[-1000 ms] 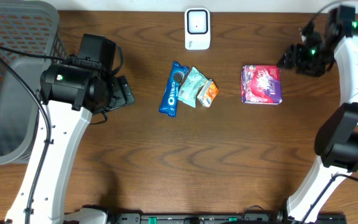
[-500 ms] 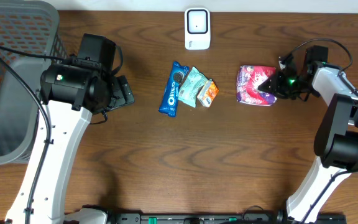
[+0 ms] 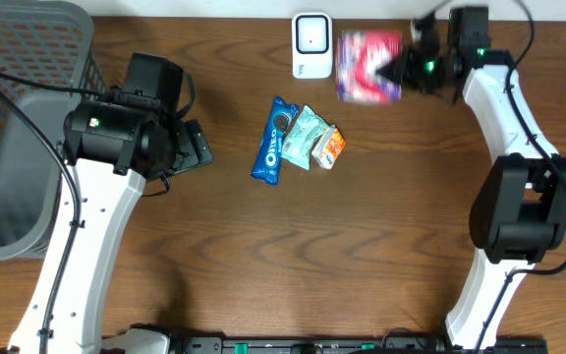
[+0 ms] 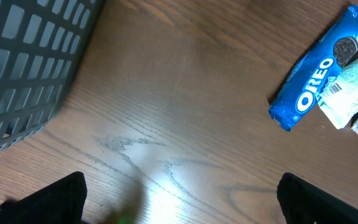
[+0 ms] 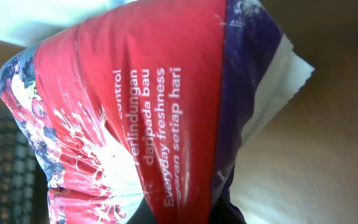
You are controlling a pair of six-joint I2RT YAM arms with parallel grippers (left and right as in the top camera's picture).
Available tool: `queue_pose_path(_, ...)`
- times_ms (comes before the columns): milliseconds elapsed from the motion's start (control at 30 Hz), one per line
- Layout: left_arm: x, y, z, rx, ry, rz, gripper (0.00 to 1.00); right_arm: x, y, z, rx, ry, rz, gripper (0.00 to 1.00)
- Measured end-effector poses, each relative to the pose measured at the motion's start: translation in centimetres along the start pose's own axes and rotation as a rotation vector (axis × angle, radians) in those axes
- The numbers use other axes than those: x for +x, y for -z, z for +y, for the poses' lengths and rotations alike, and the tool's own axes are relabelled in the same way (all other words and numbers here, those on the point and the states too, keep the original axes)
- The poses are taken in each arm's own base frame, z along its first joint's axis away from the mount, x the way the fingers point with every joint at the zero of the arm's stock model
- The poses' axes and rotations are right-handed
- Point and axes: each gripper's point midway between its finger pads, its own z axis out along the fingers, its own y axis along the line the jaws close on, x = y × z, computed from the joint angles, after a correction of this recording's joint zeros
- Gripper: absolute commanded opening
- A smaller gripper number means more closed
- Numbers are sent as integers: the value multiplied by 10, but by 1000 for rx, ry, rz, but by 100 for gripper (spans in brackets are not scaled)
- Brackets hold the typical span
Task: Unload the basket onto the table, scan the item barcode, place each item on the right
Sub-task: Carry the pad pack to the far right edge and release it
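Risk: the packet (image 3: pixel 368 66) is pinched by one edge and looks crumpled, so it could slip or swing into the scanner (image 3: pixel 311 44)
Risk, reading: no barcode shows on the held packet, so it may face away from the scanner
Packet place: lifted off the table (image 3: pixel 263 256), just beside the scanner on the right arm's side
Right tool (image 3: pixel 404 67): clamped on the packet's far edge, the packet between it and the scanner
Left tool (image 4: pixel 179 194): fingers apart, empty, well apart from the scanner

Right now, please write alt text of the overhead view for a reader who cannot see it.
The right gripper holds a red and purple packet beside the white scanner. Three snack packs lie mid-table; the left gripper is open near a grey basket.
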Motion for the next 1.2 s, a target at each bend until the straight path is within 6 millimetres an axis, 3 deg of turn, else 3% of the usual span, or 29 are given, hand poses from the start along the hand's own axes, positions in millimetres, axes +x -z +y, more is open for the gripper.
queue_pose_path(100, 0, 0, 0, 0, 0, 0, 98, -23, -2, 20, -12, 21, -87, 1)
queue_pose_path(200, 0, 0, 0, 0, 0, 0, 98, -29, -17, 33, 20, 9, -135, 1)
queue_pose_path(333, 0, 0, 0, 0, 0, 0, 98, -31, -53, 71, -16, 44, -202, 1)
queue_pose_path(433, 0, 0, 0, 0, 0, 0, 98, -24, -86, 87, -40, 52, -224, 1)
queue_pose_path(533, 0, 0, 0, 0, 0, 0, 98, -9, -114, 75, 2, 26, -205, 1)
queue_pose_path(667, 0, 0, 0, 0, 0, 0, 98, -15, -114, 51, 57, 1, -225, 1)
queue_pose_path(733, 0, 0, 0, 0, 0, 0, 98, -25, -104, 43, 61, -12, -234, 1)
queue_pose_path(900, 0, 0, 0, 0, 0, 0, 98, -62, -44, -9, 152, -84, -223, 1)
queue_pose_path(967, 0, 0, 0, 0, 0, 0, 98, -72, -6, -41, 246, -123, -217, 1)
queue_pose_path(1033, 0, 0, 0, 0, 0, 0, 98, -76, 49, -84, 393, -183, -213, 1)
queue_pose_path(1167, 0, 0, 0, 0, 0, 0, 98, -69, 130, -150, 588, -284, -219, 1)
queue_pose_path(1200, 0, 0, 0, 0, 0, 0, 98, -66, 141, -161, 614, -306, -218, 1)
